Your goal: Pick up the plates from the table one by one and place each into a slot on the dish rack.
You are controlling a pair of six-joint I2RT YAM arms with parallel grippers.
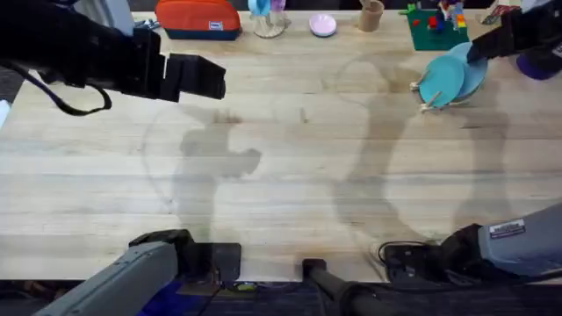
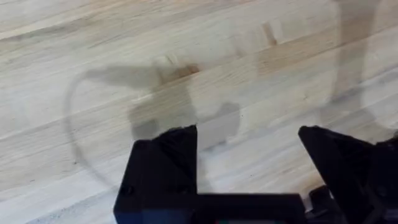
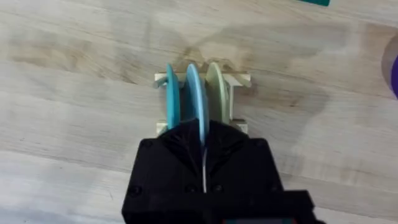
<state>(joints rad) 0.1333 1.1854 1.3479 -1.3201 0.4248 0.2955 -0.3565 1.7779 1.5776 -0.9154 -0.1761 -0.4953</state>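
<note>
The small wooden dish rack (image 3: 240, 81) stands at the far right of the table (image 1: 290, 158), with three plates upright in its slots: a teal one (image 3: 171, 99), a pale sky-blue one (image 3: 194, 93) and a pale green one (image 3: 215, 87). My right gripper (image 3: 203, 127) is over the rack, shut on the rim of the sky-blue plate in the middle slot. In the overhead view the right gripper (image 1: 477, 51) sits at the far edge of the plates (image 1: 443, 79). My left gripper (image 2: 249, 143) hangs open over bare wood at the far left (image 1: 198, 77).
Along the back edge lie an orange pouch (image 1: 198, 17), a glass item (image 1: 268, 17), a small pink plate (image 1: 322, 25), a wooden cup (image 1: 371, 15) and a green baseplate with bricks (image 1: 436, 31). A purple object (image 1: 537, 63) sits right of the rack.
</note>
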